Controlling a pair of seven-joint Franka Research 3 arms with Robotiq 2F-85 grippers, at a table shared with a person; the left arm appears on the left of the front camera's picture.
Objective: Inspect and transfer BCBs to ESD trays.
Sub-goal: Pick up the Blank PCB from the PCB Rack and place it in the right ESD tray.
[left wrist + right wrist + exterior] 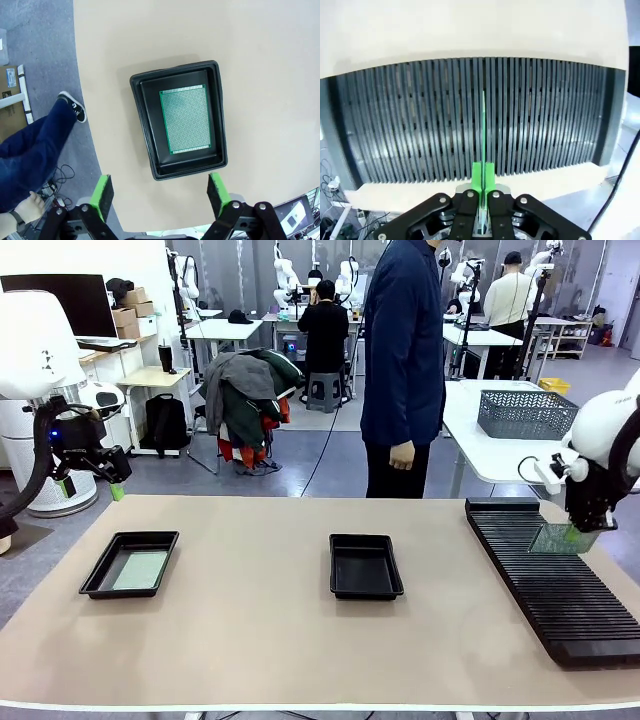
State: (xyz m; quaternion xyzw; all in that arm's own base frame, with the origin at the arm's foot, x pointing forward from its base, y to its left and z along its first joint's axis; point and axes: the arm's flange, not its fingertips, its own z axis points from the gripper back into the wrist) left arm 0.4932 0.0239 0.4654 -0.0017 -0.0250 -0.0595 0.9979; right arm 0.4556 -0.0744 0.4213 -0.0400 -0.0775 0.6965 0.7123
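Board (483, 125) stands edge-on over the rack (420, 125), pinched in the right gripper (483, 170); left gripper (160, 192) hangs open above a tray (145, 125).

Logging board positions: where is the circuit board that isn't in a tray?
In the front view the board stands on edge at the table's right side, pinched by the right hand above the middle of the black slotted rack.
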